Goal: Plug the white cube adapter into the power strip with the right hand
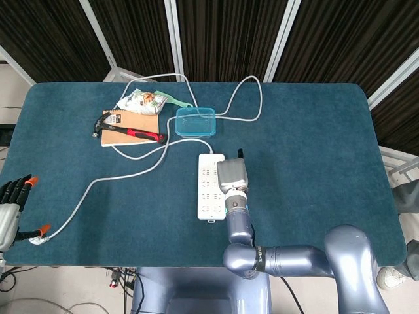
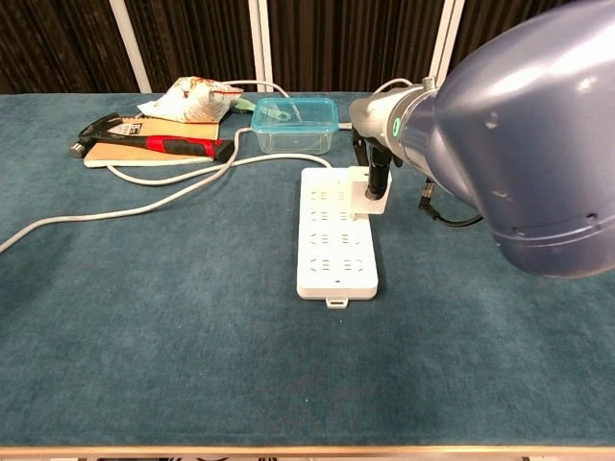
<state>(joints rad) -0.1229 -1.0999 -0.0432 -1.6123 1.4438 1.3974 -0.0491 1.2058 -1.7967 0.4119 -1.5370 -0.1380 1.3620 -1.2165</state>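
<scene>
The white power strip (image 2: 333, 240) lies lengthwise in the middle of the table, also visible in the head view as power strip (image 1: 207, 196). My right hand (image 2: 377, 171) holds the white cube adapter (image 2: 374, 198) in its dark fingers. The adapter sits low over the right edge of the strip's far end; whether it touches the sockets I cannot tell. In the head view my right hand (image 1: 232, 175) covers the adapter from above. My left hand (image 1: 10, 208) hangs off the table's near left edge, fingers apart and holding nothing.
A clear box with a blue lid (image 2: 295, 123) stands just behind the strip. A red-handled hammer (image 2: 154, 142) lies on a brown notebook (image 1: 131, 123) beside a snack bag (image 2: 189, 99) at the back left. The white cable (image 1: 118, 171) loops leftward.
</scene>
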